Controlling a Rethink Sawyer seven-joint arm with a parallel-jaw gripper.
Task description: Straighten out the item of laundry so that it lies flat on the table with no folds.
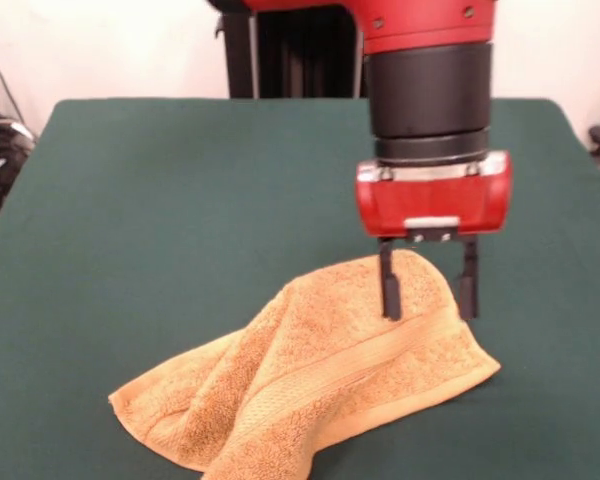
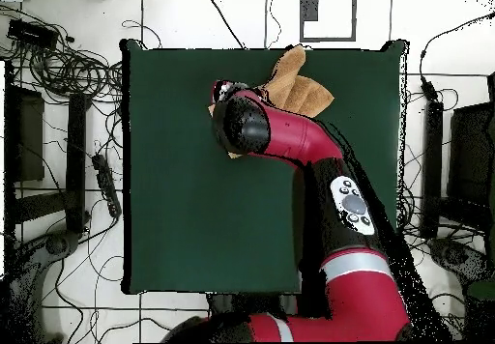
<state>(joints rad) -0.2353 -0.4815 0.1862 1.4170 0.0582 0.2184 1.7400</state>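
Towel (image 1: 310,390): orange-tan terry, lying crumpled on green table (image 1: 180,200), toward the camera-side edge in the front view, about midway across; in the overhead view, partly hidden under the arm (image 2: 319,157) near the table's top edge.
Condition: not flat. 1 raised hump under the gripper, 1 diagonal fold running down toward the low left corner, woven band visible across the right part, bottom corner cut off by the picture edge.
Gripper (image 1: 427,290): 2 black fingers (image 1: 388,285) spread apart, pointing down at a tilt, straddling the hump. Nothing gripped; whether the tips touch the cloth, not clear.
Step in hand, judged: pinching the raised part to pull it out.
Method advised:
- lower until both tips sink just into the pile, not into the table cloth beneath;
- close on 1 layer only, near an edge or corner, not mid-hump;
- lift slightly, then drag away from the bunched left side, along the table;
- release low, to avoid a fresh crease.
Risk: grabbing 2 layers, dragging the whole towel unopened.
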